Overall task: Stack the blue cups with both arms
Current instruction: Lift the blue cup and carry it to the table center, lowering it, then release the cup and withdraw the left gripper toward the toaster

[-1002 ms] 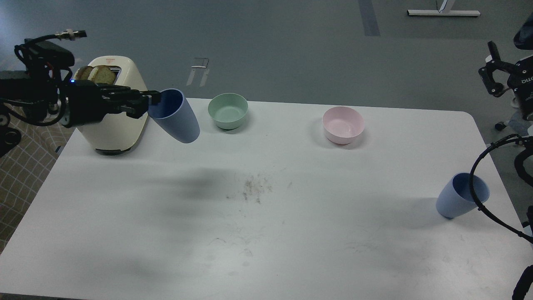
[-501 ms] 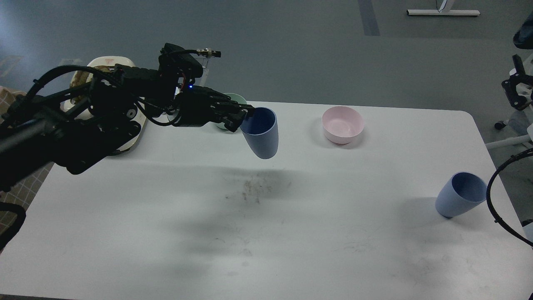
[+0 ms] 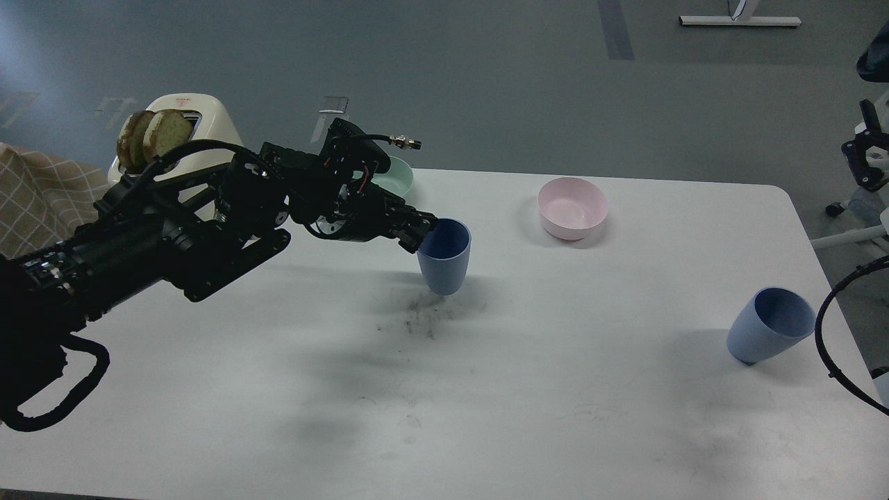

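My left gripper (image 3: 421, 233) is shut on the rim of a light-blue cup (image 3: 445, 260). It holds the cup upright at the middle of the white table (image 3: 486, 389), with the base at or just above the surface. The second blue cup (image 3: 769, 335) stands upright near the table's right edge, apart from both grippers. My right gripper (image 3: 868, 153) shows only in part at the far right edge, off the table, and its fingers cannot be told apart.
A pink bowl (image 3: 571, 207) stands at the back right of centre. A green bowl (image 3: 401, 175) is mostly hidden behind my left arm. A cream toaster (image 3: 205, 118) with toast (image 3: 149, 135) stands at the back left. A black cable loop (image 3: 825, 333) hangs beside the second cup.
My left arm has carried the blue cup from beside the toaster to the right and down to the table's middle, turning it upright. The right gripper has drawn back towards the right edge.
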### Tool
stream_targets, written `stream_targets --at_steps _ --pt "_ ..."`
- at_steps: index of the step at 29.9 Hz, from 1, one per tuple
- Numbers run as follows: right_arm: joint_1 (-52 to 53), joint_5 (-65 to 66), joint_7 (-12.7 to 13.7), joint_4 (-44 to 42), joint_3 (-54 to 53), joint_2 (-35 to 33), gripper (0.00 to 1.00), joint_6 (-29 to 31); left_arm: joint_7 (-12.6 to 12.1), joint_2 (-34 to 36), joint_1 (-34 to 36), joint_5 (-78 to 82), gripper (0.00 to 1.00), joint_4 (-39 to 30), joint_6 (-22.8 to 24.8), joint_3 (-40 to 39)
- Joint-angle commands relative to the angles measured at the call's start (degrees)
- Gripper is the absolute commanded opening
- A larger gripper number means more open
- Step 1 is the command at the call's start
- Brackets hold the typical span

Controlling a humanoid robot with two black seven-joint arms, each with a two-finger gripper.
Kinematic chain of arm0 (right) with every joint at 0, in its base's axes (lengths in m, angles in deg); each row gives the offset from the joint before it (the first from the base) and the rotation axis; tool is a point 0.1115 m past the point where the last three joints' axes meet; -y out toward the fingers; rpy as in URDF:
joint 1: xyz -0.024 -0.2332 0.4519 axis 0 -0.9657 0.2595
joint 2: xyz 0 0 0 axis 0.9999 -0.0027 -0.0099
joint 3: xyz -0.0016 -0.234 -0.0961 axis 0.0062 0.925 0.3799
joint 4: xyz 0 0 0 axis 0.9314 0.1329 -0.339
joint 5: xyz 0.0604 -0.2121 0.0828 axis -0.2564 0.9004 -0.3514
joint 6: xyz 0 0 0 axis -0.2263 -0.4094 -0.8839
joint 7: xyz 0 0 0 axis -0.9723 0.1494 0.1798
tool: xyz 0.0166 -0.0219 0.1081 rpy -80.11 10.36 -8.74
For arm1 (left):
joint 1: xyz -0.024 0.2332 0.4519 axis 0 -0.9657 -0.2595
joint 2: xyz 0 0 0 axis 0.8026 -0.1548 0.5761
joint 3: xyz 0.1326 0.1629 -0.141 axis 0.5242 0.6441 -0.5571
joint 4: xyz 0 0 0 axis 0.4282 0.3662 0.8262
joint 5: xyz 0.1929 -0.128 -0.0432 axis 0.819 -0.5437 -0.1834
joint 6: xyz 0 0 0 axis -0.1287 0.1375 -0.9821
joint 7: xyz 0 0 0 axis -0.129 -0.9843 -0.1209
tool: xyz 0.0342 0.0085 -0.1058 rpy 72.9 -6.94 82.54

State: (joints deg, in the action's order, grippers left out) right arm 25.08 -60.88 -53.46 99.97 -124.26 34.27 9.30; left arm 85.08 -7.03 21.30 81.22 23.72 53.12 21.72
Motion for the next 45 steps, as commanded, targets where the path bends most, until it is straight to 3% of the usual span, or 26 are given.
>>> stream_targets --at_steps 1,5,16,21,22,23,25,29,32,37,41,45 --pt "-0.1 0.0 0.0 0.1 0.2 0.1 1.0 0.0 -0.8 -1.0 -0.2 0.0 0.0 0.0 -0.2 0.5" --pt "-0.1 0.0 0.0 0.0 0.3 0.1 1.0 0.0 -2.0 -1.4 -0.2 0.0 0.0 0.0 -0.2 1.0" --pt "-0.1 0.0 0.0 0.0 0.3 0.1 1.0 0.0 -2.0 -1.9 -0.3 -0.5 0.02 -0.6 -0.2 1.0" --pt "-0.1 0.0 0.0 0.0 0.3 0.0 1.0 0.0 -2.0 -1.5 -0.4 -0.7 0.15 -0.7 -0.3 0.9" --pt "-0.1 0.0 0.0 0.0 0.3 0.0 1.0 0.0 -2.1 -1.4 -0.4 -0.8 0.23 -0.7 -0.3 0.9" --pt "-0.1 0.0 0.0 0.0 0.3 0.0 1.0 0.0 -2.1 -1.3 -0.4 -0.8 0.46 -0.7 -0.4 0.8" --pt "-0.1 0.0 0.0 0.0 0.3 0.0 1.0 0.0 -1.8 -0.9 -0.4 -0.9 0.68 -0.8 -0.5 0.4" --pt "-0.5 0.0 0.0 0.1 0.2 -0.1 1.0 0.0 -1.7 -0.4 -0.5 -3.0 0.69 -1.1 -0.6 0.3" --pt "-1.2 0.0 0.0 0.3 0.0 -0.7 1.0 0.0 -1.7 1.3 -0.4 -7.8 0.75 -1.7 -3.4 0.0" --pt "-1.3 0.5 -0.1 0.3 0.0 -2.7 1.0 0.0 -1.8 4.8 0.1 -25.4 0.95 -1.8 -9.0 -2.1" --pt "-1.5 1.8 -0.1 1.9 0.5 -6.8 1.0 0.0 -1.8 5.5 -0.1 -39.3 0.97 -1.7 -10.5 -5.7" --pt "-1.5 7.8 -0.1 4.1 0.7 -12.3 1.0 0.0 -1.3 6.1 -0.5 -55.4 0.97 -1.1 -11.5 -14.5"
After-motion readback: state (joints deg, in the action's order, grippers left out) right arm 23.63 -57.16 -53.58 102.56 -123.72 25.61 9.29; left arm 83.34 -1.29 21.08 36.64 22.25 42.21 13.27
